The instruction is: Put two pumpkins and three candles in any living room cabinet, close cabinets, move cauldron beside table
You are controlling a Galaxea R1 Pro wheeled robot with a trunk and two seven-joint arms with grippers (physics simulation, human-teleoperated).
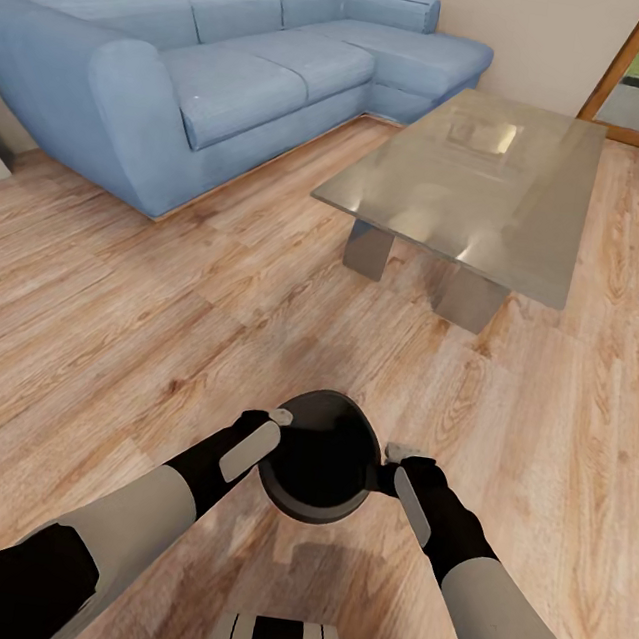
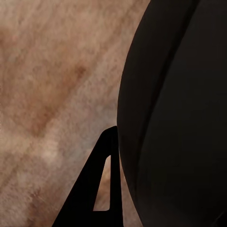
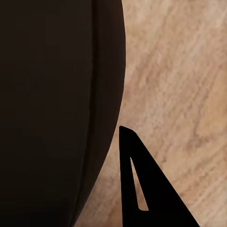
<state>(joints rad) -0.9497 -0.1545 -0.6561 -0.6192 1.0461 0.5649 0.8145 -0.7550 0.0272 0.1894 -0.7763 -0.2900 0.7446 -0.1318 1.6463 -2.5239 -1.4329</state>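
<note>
Wood plank floor (image 1: 106, 332): blue sofa (image 1: 211, 73), glass-top coffee table (image 1: 479, 179) standing on it.

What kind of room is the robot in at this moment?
Most likely a living room: a long light-blue fabric corner sofa by the wall, a low glass-topped coffee table beside it, and a wood-plank floor.

cauldron (image 1: 320, 456) | black, round, upright, mouth up | above wood floor, short of table (image 1: 499, 182)
</note>
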